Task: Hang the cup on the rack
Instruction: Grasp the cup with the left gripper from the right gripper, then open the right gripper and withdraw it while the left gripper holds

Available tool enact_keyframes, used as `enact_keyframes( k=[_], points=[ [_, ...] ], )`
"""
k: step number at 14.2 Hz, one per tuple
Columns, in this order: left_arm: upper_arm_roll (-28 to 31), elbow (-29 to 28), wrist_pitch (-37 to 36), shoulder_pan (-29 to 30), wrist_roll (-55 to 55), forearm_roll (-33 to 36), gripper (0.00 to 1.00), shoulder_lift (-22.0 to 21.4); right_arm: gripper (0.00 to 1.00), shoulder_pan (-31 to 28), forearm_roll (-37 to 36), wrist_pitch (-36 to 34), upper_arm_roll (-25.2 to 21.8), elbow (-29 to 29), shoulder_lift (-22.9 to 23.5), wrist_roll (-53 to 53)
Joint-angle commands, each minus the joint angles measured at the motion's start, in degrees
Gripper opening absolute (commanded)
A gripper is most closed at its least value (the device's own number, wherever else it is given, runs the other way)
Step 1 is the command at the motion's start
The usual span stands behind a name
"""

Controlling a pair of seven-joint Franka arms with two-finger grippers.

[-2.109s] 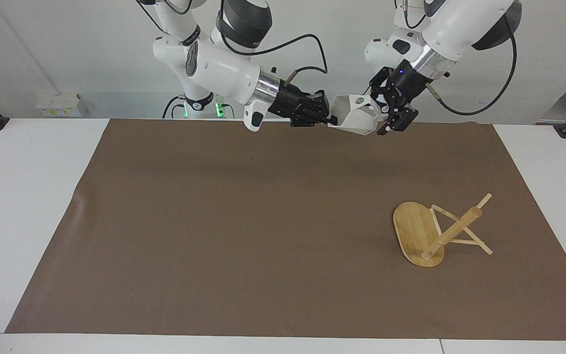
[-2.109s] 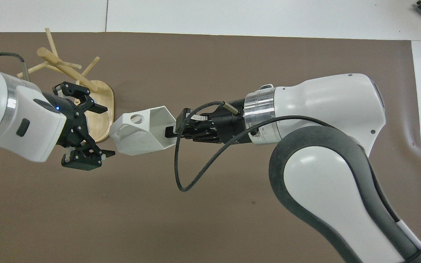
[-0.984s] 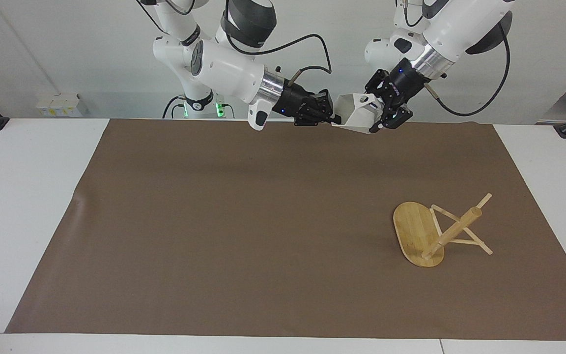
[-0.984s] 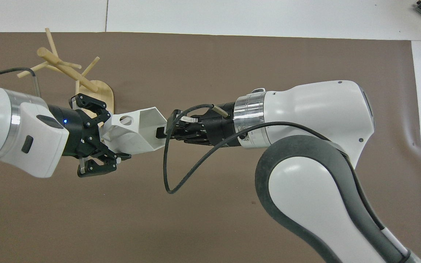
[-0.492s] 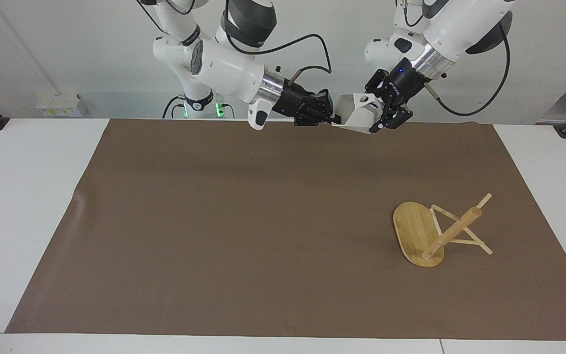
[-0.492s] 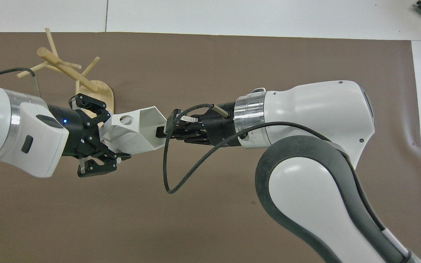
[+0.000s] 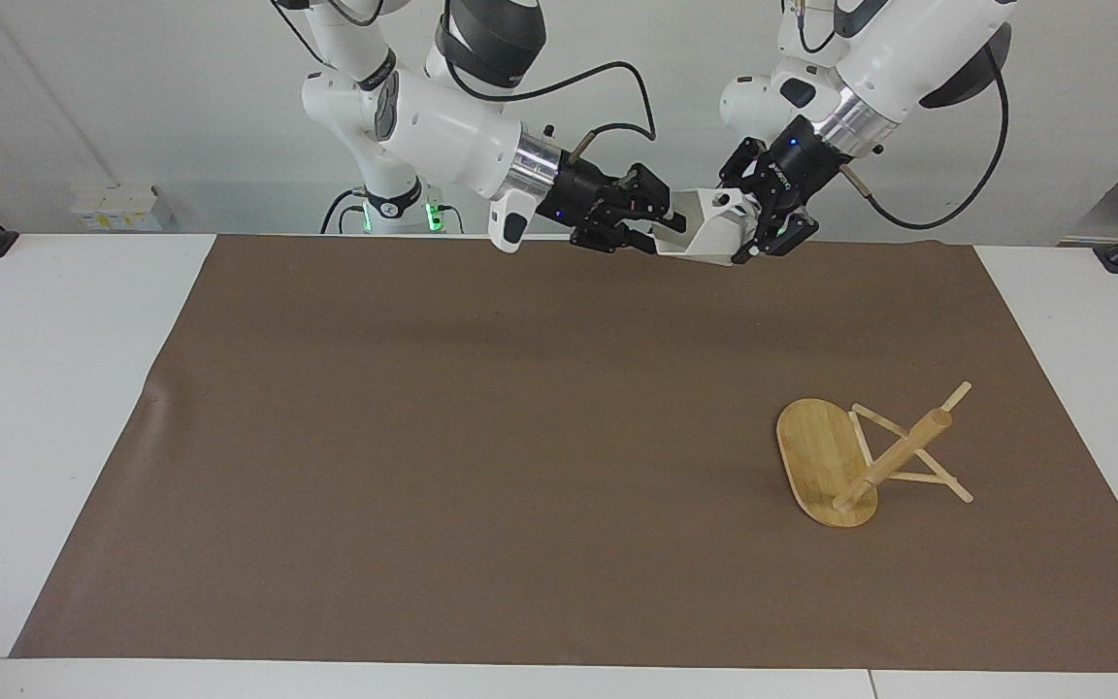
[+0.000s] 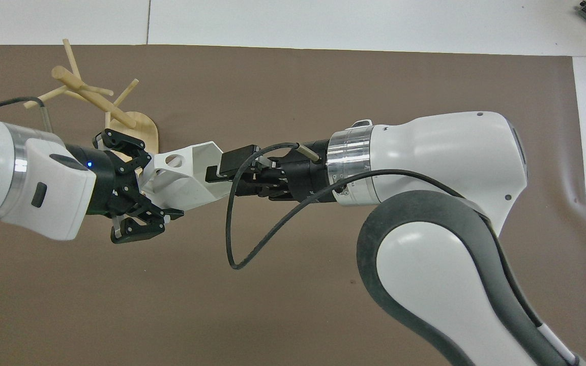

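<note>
The white faceted cup hangs in the air between both grippers, over the mat; it also shows in the overhead view. My left gripper is shut on the cup's handle end. My right gripper is open, with its jaws spread at the cup's rim. The bamboo rack stands upright on the mat, toward the left arm's end. Its oval base lies flat on the mat and its pegs stick out in the air.
A brown mat covers most of the white table. In the overhead view my left gripper hides part of the rack's base.
My left gripper moved in and closed on the cup's handle end. My right gripper, shut on the rim earlier, has opened. The cup tilted slightly.
</note>
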Motion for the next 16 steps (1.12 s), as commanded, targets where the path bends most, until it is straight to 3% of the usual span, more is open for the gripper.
enact_keyframes(
  k=[1,3,7,10,13,16],
  points=[
    [0.41,-4.36,4.78,0.08,-4.22,0.76,0.0,-2.37,1.0,-0.74,-0.1,1.16,0.36,-0.31,-0.73,0.26],
    [0.41,-7.27,8.04,0.08,-7.91,3.04,0.0,-3.6,1.0,-0.83,-1.32,1.16,-0.17,-0.57,-0.81,0.17],
    [0.32,-9.03,10.25,-0.44,-25.29,11.22,0.0,-3.87,1.0,-0.92,-10.46,0.64,-3.68,-1.27,-0.82,0.08],
    [0.23,-10.53,13.23,-0.27,-31.12,14.91,0.0,-3.87,1.0,-0.92,-18.61,-0.24,-7.63,-1.45,-0.82,-1.4],
    [0.32,-10.1,15.95,0.44,-36.22,16.4,0.0,-0.63,1.0,-0.92,-31.87,-1.38,-10.53,-2.24,-0.99,-3.7],
    [0.67,-8.16,17.89,1.31,-37.9,19.58,0.0,3.5,1.0,-0.92,-42.62,-6.99,-15.1,-2.15,-1.43,-5.36]
  ],
)
